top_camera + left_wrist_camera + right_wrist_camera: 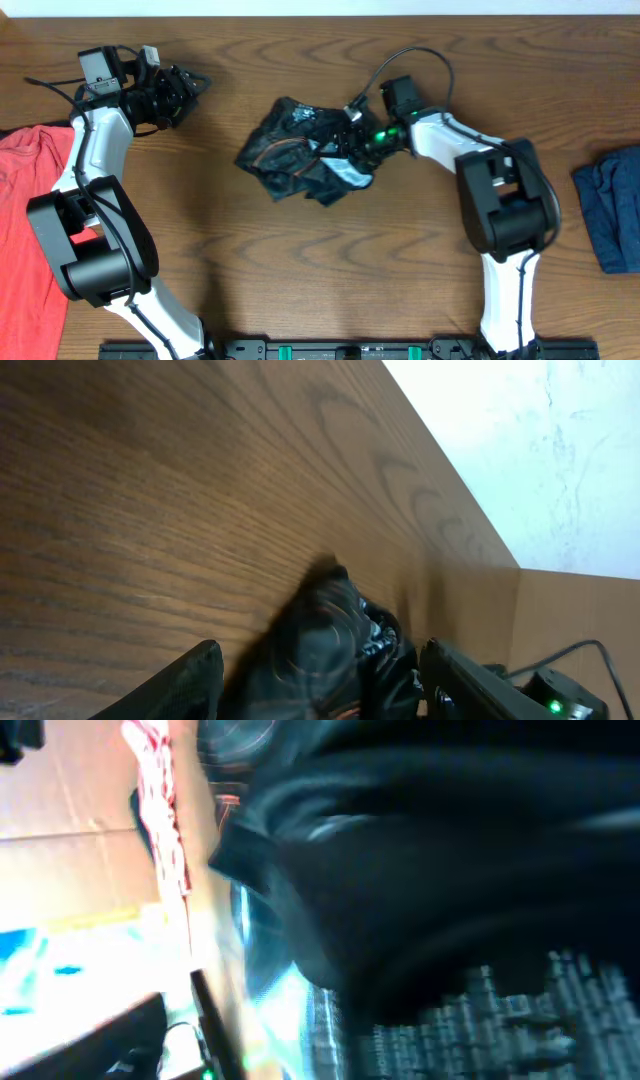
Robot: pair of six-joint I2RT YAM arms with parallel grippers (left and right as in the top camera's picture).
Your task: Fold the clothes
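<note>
Crumpled black jersey (450, 870) fills the right wrist view; it lies heaped mid-way across the tabletop (300, 260). At its right edge sits the right pincer (355, 140); whether it grips, I cannot tell. Well apart, the left pincer (188, 86) hangs open, empty. Fabric looks light, limp, slippery: best taken at a hem or shoulder corner.

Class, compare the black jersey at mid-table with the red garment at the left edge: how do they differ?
The black jersey is bunched in a crumpled heap; the red garment lies spread fairly flat. The jersey is wholly in view; the red garment runs off the left edge. The jersey shows thin orange lines; the red garment looks plain. Both are cloth lying on the wooden table.
</note>
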